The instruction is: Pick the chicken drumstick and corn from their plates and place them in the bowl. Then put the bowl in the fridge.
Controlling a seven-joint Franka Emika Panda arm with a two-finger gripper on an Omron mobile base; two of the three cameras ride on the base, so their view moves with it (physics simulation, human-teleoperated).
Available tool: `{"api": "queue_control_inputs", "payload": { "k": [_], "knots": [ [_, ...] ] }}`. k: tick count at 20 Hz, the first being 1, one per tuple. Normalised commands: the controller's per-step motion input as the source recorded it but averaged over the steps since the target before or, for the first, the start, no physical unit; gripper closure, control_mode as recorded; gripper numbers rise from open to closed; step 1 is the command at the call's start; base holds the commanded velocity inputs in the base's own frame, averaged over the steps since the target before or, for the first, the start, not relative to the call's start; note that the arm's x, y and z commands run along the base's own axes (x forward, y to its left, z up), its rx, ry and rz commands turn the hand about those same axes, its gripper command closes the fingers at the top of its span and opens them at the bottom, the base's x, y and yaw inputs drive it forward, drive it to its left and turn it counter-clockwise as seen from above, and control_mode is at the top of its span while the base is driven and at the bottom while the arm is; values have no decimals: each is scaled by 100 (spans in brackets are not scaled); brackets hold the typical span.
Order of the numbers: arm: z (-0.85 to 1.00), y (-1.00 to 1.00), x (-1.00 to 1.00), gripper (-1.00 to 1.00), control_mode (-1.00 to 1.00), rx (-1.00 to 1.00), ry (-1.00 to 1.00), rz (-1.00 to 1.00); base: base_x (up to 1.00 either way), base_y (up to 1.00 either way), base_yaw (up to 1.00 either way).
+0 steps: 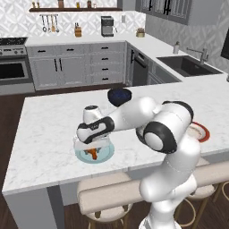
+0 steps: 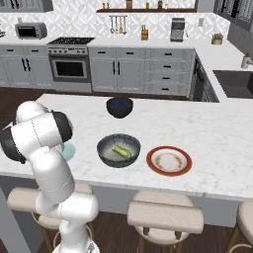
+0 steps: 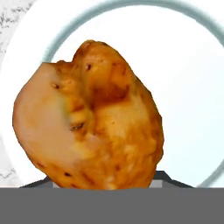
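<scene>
Close to the counter's (image 1: 44,147) near edge, the chicken drumstick (image 3: 89,120) lies on the light-blue plate (image 3: 192,87). Over it the hand (image 1: 93,150) hangs; whether its jaws grip cannot be told. Glossy and rounded, the drumstick probably slips, so grip across its thick middle. Farther along, the corn (image 2: 121,151) lies in the bowl (image 2: 118,150).

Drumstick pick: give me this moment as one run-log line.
gripper: down over drumstick, grasp unconfirmed | drumstick: on blue plate | corn: in grey bowl | red-rimmed plate: empty | fridge step: pending
</scene>
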Motion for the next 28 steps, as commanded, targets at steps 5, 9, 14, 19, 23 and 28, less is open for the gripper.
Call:
{"api": "queue_control_inputs", "payload": {
  "k": [5, 9, 14, 19, 23, 28],
  "knots": [
    [97, -40, -100, 100, -100, 0, -14, 0, 0, 0, 0],
    [81, -79, -65, 100, -100, 0, 0, 2, 0, 0, 0],
    [62, -99, -31, 100, -100, -2, 0, 12, 0, 0, 0],
    [62, -100, -1, 100, -100, -5, 1, 18, 0, 0, 0],
    [15, -100, 19, 100, -100, -1, 11, 18, 0, 0, 0],
    [0, -90, 69, 100, -100, 3, 20, 11, 0, 0, 0]
  ]
}}
